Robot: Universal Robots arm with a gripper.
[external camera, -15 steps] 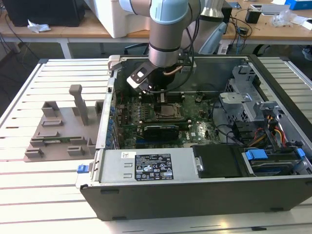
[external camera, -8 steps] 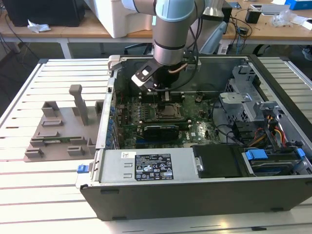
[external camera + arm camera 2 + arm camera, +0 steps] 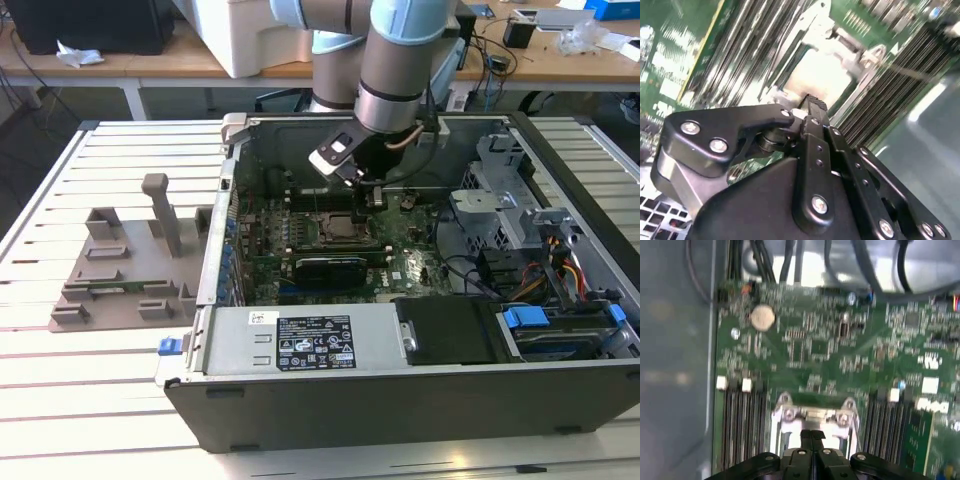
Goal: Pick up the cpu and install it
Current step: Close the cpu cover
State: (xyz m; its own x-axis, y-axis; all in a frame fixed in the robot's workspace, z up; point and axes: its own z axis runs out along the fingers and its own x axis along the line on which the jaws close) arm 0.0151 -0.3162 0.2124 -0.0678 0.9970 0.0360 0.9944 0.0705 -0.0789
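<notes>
Open pc case (image 3: 400,400) at the table's (image 3: 100,400) edge on the exterior view's right has a green board (image 3: 418,268) inside, & the pale cpu (image 3: 822,75) sits in the metal socket (image 3: 790,415) at mid board, w/ the gripper (image 3: 812,434) just above it, fingers squeezed together, holding nothing.

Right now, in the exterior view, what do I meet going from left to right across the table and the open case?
grey fixture → cpu socket → black box → blue latch
</notes>
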